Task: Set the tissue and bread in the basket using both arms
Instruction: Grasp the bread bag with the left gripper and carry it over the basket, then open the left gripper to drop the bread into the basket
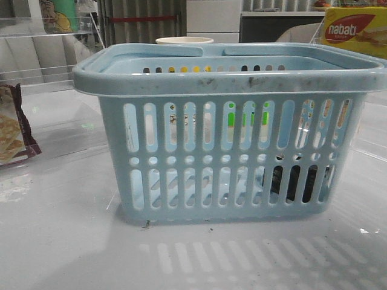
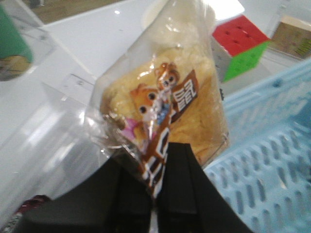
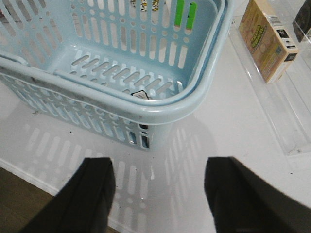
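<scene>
The light-blue basket (image 1: 230,78) stands mid-table; it also shows in the left wrist view (image 2: 272,165) and the right wrist view (image 3: 121,99). The dark tissue pack (image 1: 296,181) lies inside it at the front right corner, seen through the slots; a corner of it shows past the rim in the right wrist view (image 3: 140,94). My left gripper (image 2: 156,160) is shut on the printed edge of the bread pack (image 2: 194,107) and holds it up beside the basket's rim. My right gripper (image 3: 160,165) is open and empty over the table, outside the basket's corner. Neither gripper shows in the front view.
A maroon-edged cracker packet (image 1: 12,127) lies at the left. A yellow "nabati" box (image 1: 354,30) and a paper cup (image 1: 184,40) stand behind the basket. A Rubik's cube (image 2: 240,46) and a green cup (image 2: 12,41) are nearby. A tan box (image 3: 267,36) rests in a clear tray (image 3: 291,121).
</scene>
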`<action>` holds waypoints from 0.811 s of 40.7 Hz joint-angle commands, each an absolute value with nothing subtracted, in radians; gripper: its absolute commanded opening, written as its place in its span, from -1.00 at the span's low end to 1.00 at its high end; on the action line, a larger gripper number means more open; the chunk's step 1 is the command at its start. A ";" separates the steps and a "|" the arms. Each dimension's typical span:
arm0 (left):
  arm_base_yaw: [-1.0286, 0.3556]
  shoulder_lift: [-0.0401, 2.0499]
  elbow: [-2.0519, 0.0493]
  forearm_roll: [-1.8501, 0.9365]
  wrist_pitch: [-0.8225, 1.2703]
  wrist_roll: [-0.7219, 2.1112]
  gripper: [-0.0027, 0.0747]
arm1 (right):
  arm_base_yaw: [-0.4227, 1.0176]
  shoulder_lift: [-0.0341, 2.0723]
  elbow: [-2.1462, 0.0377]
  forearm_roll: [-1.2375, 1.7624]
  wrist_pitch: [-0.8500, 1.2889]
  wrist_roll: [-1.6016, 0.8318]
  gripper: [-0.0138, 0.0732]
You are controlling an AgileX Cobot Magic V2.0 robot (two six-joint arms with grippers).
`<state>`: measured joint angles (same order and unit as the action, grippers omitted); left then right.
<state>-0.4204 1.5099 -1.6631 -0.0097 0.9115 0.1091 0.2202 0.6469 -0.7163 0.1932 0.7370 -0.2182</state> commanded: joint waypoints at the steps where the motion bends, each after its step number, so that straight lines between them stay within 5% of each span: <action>1: -0.509 1.488 -1.698 -0.014 0.885 0.110 -0.70 | 0.212 0.644 -0.744 0.196 0.674 -0.219 0.51; 12: -0.690 1.596 -1.698 -0.007 0.892 0.111 -0.70 | 0.212 0.644 -0.744 0.196 0.674 -0.219 0.51; 22: -0.706 1.723 -1.698 0.000 0.868 0.111 -0.65 | 0.212 0.644 -0.744 0.196 0.674 -0.219 0.51; 33: -0.704 1.758 -1.698 0.006 0.852 0.111 0.25 | 0.212 0.644 -0.744 0.196 0.674 -0.219 0.51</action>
